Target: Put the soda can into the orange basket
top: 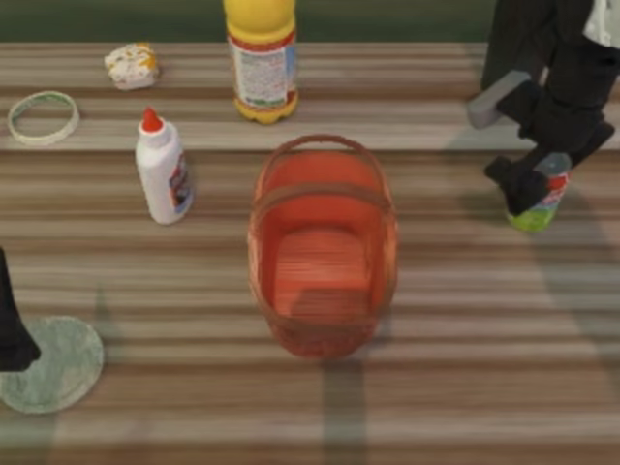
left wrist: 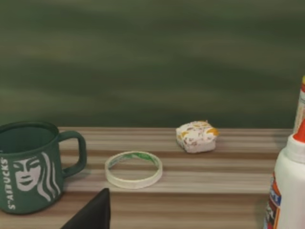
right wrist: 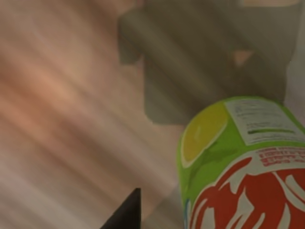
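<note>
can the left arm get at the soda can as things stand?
Probably not. The left gripper sits parked at the table's left edge, while the soda can stands at the far right, beyond the orange basket, with the right gripper already over it.

The right arm [top: 557, 92] is matte black and built of blocky, angular segments, with one grey slab-like piece [top: 496, 99] jutting from its side and a pale patch at its uppermost link; its gripper [top: 526, 186] ends in dark, squared fingers. The left arm [top: 12, 325] shows only as a narrow black shape at the table's left edge; in each wrist view a single black pointed finger tip [left wrist: 93, 214] rises into sight, plain and unmarked.
</note>
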